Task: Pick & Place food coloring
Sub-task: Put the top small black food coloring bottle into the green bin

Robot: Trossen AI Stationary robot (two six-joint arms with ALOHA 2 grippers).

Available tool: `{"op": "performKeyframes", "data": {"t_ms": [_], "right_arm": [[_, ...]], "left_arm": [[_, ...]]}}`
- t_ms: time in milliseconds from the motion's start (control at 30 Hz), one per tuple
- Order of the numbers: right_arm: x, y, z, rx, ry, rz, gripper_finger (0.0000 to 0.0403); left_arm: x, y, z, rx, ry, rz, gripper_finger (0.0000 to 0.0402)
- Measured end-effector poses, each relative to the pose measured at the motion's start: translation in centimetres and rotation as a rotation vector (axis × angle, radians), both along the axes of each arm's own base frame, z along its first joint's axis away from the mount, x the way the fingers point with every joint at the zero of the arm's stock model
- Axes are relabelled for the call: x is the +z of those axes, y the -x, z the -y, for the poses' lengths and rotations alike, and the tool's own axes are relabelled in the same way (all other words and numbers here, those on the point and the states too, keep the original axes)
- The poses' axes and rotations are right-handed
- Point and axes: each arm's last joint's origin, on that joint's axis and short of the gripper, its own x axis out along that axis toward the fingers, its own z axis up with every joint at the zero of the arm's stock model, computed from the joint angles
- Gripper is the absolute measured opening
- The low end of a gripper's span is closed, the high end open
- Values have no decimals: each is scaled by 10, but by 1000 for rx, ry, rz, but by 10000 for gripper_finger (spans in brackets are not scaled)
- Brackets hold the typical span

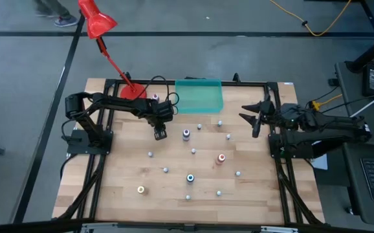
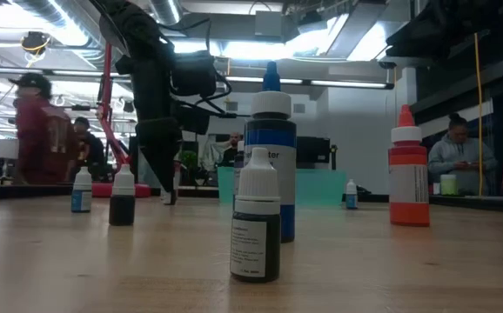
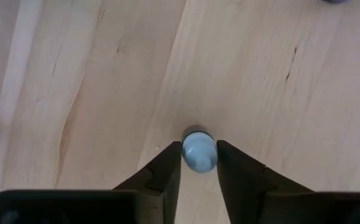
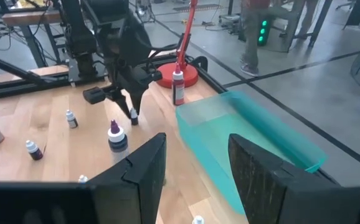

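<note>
Food coloring bottles stand scattered upright on the wooden table: purple (image 1: 186, 134), red-orange (image 1: 221, 158), blue (image 1: 190, 177), yellow (image 1: 140, 189) and several tiny whitish ones. In the low view the blue bottle (image 2: 270, 165) and a small dark one (image 2: 256, 226) stand nearest. My left gripper (image 1: 160, 134) points down left of the purple bottle, shut on a tiny whitish-capped bottle (image 3: 198, 151). My right gripper (image 1: 255, 116) hovers open near the table's right edge, touching nothing. My left gripper pinches the tiny bottle at its whitish cap (image 3: 198, 144) between its two fingers (image 3: 167, 174), one on each side. It comes from above, pointing down. The bottle stands upright under the fingers (image 4: 134, 115); whether its base is still on the table I cannot tell.
A translucent teal tray (image 1: 198, 95) sits at the far edge, with the red lamp's base (image 1: 132, 89) to its left and a taller bottle (image 4: 178, 87) beside that. A black frame runs around the tabletop. People show in the room beyond the table.
</note>
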Motion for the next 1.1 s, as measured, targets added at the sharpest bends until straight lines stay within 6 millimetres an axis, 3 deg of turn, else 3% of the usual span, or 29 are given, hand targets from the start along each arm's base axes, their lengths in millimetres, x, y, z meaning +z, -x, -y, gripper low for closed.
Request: {"op": "performKeyframes", "data": {"t_ms": [167, 267, 467, 600, 767, 933, 1100], "right_arm": [[-1, -1, 0, 1, 0, -6, 175], [-1, -1, 0, 1, 0, -6, 175], [-1, -1, 0, 1, 2, -6, 175], [-1, -1, 0, 1, 2, -6, 175], [-1, -1, 0, 6, 22, -15, 175], [-1, -1, 0, 6, 24, -16, 175], [-1, -1, 0, 6, 20, -14, 175]], "left_arm": [[1, -1, 0, 1, 1, 3, 59], [14, -7, -2, 3, 5, 26, 57], [87, -34, -13, 3, -58, 217, 57], [141, -41, -27, 30, -101, 313, 57], [185, -45, -53, 59, -164, 397, 57], [195, -64, -88, 33, -216, 363, 57], [180, -82, -133, 52, -210, 315, 57]]}}
